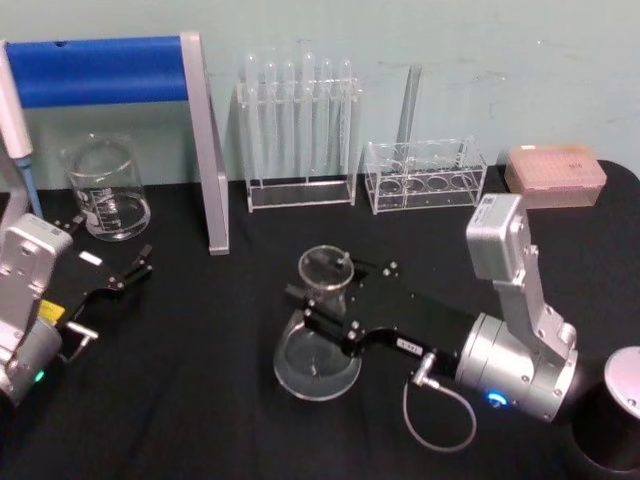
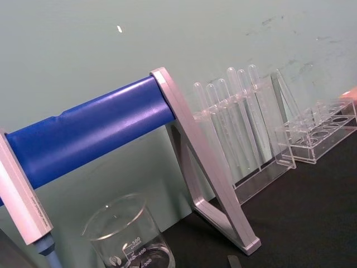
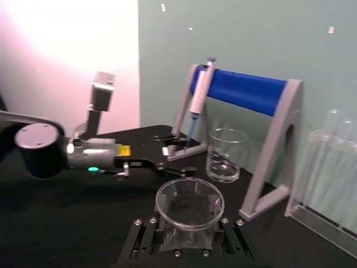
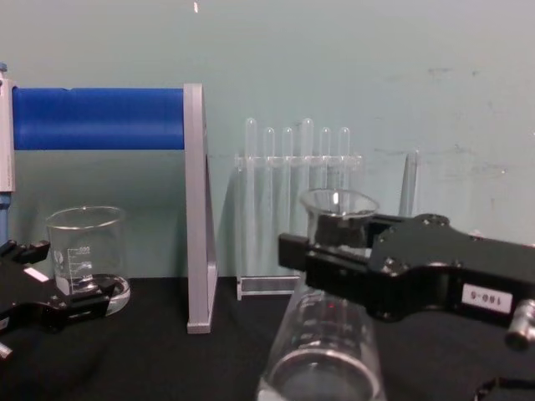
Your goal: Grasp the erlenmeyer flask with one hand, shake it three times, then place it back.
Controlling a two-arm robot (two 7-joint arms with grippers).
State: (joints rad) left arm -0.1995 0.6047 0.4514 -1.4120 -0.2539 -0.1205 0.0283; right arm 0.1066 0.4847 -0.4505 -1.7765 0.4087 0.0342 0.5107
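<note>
The erlenmeyer flask (image 1: 316,362) is held up over the middle of the black table, its wide base off the tabletop. My right gripper (image 1: 322,297) reaches in from the right and is shut on its narrow neck just below the flared rim. From the chest view, the black jaws of the right gripper (image 4: 334,263) cross the neck of the flask (image 4: 322,351). The right wrist view looks down into the flask's rim (image 3: 189,200), with a finger on each side. My left gripper (image 1: 105,252) rests open at the left near the beaker, holding nothing.
A glass beaker (image 1: 105,190) stands back left beside a pipette stand with a blue bar (image 1: 100,70) and a hanging pipette (image 1: 15,120). Behind the flask are a test tube rack (image 1: 300,130), a second rack (image 1: 425,175) and a pink tip box (image 1: 555,175). A dark cylinder (image 1: 610,430) sits front right.
</note>
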